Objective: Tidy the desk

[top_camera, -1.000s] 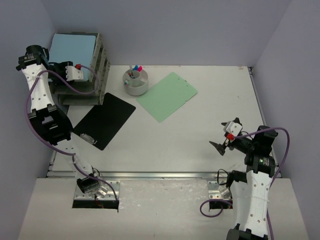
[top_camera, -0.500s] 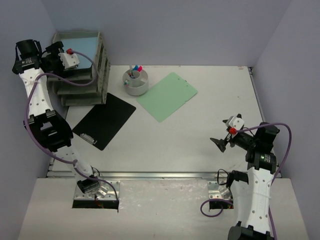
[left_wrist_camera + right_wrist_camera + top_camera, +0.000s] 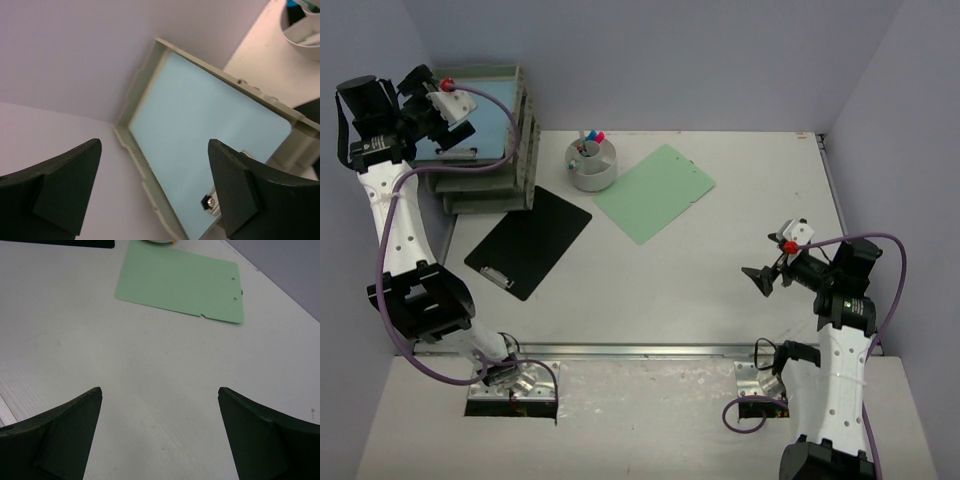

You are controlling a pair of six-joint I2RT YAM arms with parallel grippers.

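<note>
White desk (image 3: 700, 290) is shown from above, a black clipboard (image 3: 528, 242) and green clipboard (image 3: 653, 192) loose on it, the left gripper (image 3: 448, 112) held over grey trays (image 3: 525, 140). From the left wrist, jaws are seen spread, empty, above a blue clipboard (image 3: 200, 140); the tray rim (image 3: 210, 68) could be knocked in descent. From the right wrist, the right gripper (image 3: 160, 390) is spread too, and the green clipboard's two holes (image 3: 233, 278), lost from above, are revealed.

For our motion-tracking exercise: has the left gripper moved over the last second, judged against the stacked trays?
Yes. The left gripper has shifted left and farther back, toward the rear end of the stacked trays.
</note>
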